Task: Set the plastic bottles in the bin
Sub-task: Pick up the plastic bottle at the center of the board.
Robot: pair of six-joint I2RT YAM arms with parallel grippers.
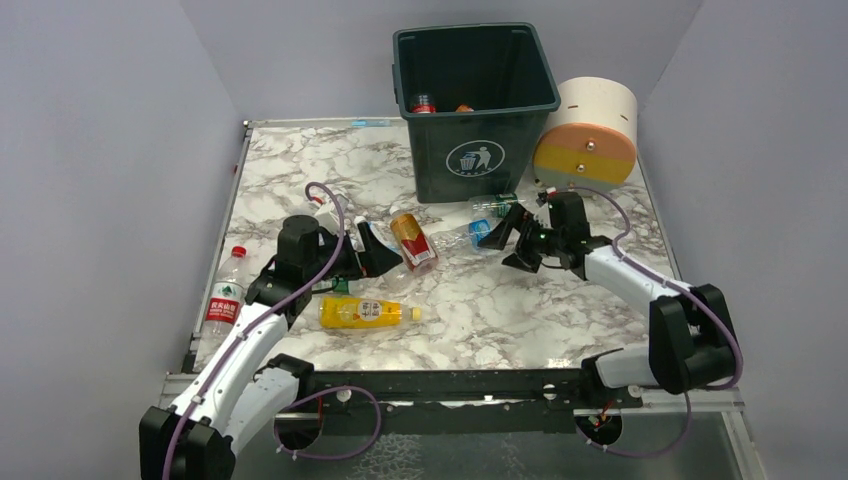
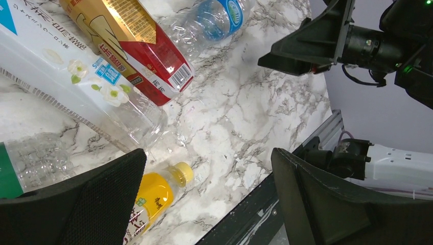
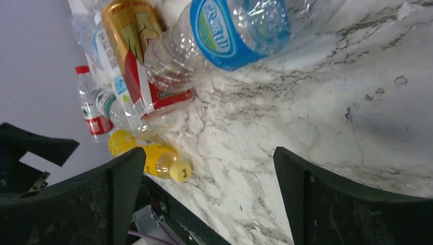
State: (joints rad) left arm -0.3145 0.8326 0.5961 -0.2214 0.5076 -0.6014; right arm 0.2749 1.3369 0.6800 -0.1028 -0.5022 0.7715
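Widest of all, the white-and-grey marbled table top [image 1: 560, 310], with plastic bottles strewn across its middle and left. At its far edge, upright, the tall square dark green plastic bin [image 1: 478, 150] with a white litter symbol on the front, and down inside it a red-capped bottle [image 1: 423, 104]. Just beside the bin on the right, a cream-and-orange cylinder [image 1: 590, 135]. Next, the left gripper [image 2: 209, 204], fingers spread wide over the left-centre cluster and gripping nothing, with a yellow-orange plastic bottle [image 1: 362, 313] flat on the marble just nearer the bases. Facing it from the right, the right gripper [image 3: 209, 199], equally wide apart and empty, hovering close to a clear crumpled bottle with a blue label [image 3: 240, 30] in front of the bin. Between the two grippers, a red-and-gold bottle [image 1: 413, 241] lying flat, right alongside a clear white-labelled bottle [image 2: 66, 76]. Out by the left rail, a clear bottle with red label and red cap [image 1: 224, 297]. Close under the bin's front, a small clear green-labelled bottle [image 1: 495, 205]
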